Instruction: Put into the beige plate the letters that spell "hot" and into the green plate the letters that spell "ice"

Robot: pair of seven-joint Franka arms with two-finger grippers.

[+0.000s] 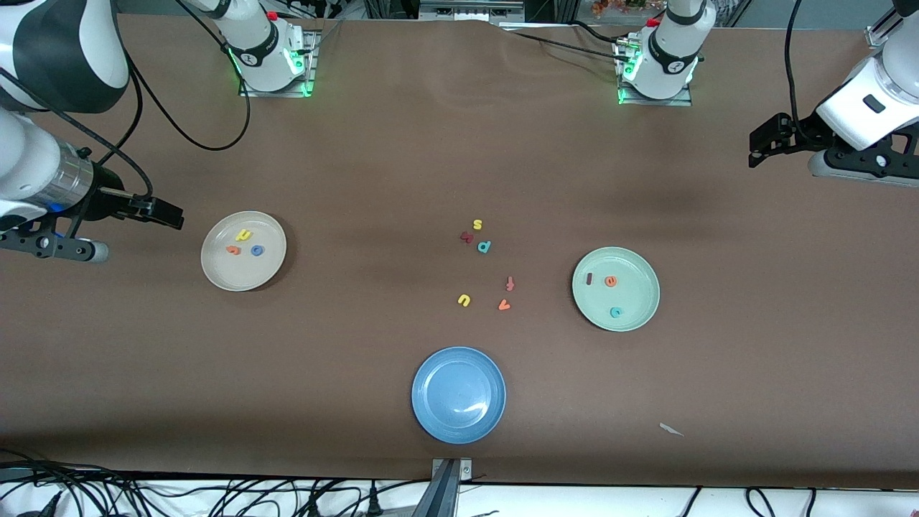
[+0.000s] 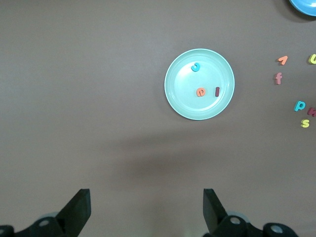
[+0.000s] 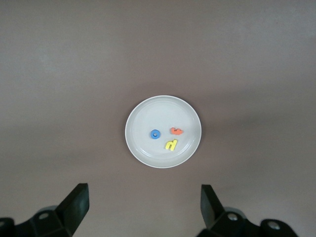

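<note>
Even overhead light, soft arm shadows on the brown table (image 1: 359, 158), faint glare on the blue plate (image 1: 438, 424).

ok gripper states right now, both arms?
Left gripper: open, holding nothing, over bare table at the left arm's end.
Right gripper: open, holding nothing, over bare table beside the beige plate.

The h (image 1: 244, 235), o (image 1: 257, 250) and t (image 1: 232, 250) lie in the beige plate (image 1: 215, 269) toward the right arm's end; the i (image 1: 589, 278), e (image 1: 610, 281) and c (image 1: 615, 312) in the green plate (image 1: 642, 316) toward the left arm's; loose letters (image 1: 484, 269) lie between
</note>
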